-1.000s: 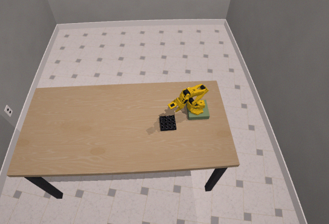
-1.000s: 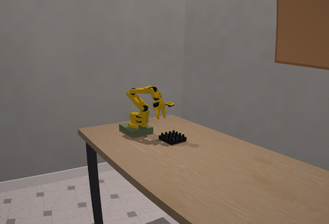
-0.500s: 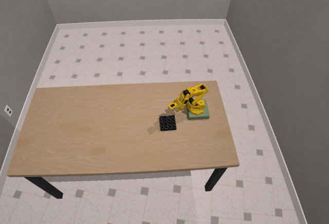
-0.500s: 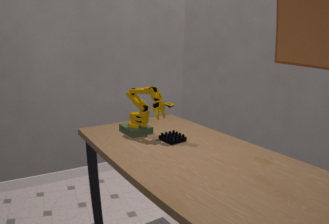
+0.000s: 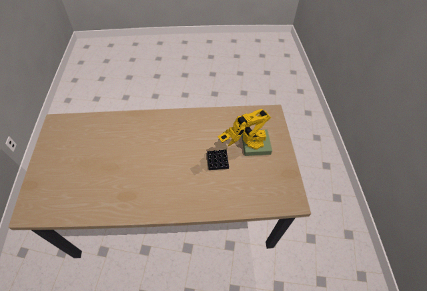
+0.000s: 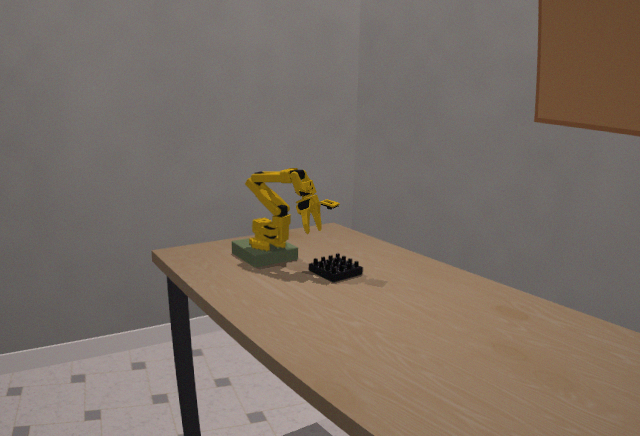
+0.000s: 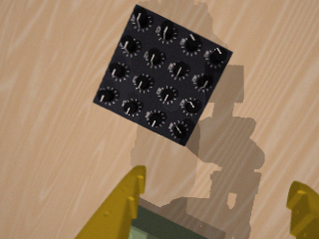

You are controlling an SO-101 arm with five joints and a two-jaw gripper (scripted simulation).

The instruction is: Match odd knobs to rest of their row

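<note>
The black knob box (image 5: pixel 217 159) (image 6: pixel 338 269) (image 7: pixel 160 76) lies on the table with four lines of four knobs. In the wrist view, in the line along its right edge, the second knob from the top (image 7: pixel 203 81) points down-left; the other three point up-left. In the adjoining line, the top knob (image 7: pixel 191 44) points up-left and the three below point down-left. In the two left lines most pointers aim down-left; the top left corner knob (image 7: pixel 142 21) seems to point upward. Labels are too small to read. My gripper (image 5: pixel 230 143) (image 6: pixel 313 230) (image 7: pixel 217 177) is open and empty, above the table between box and base.
The arm stands on a green base block (image 5: pixel 257 151) (image 6: pixel 258 258) right of the box in the top view. The wooden table (image 5: pixel 120 163) (image 6: pixel 413 317) carries both. The arm's shadow falls around the box.
</note>
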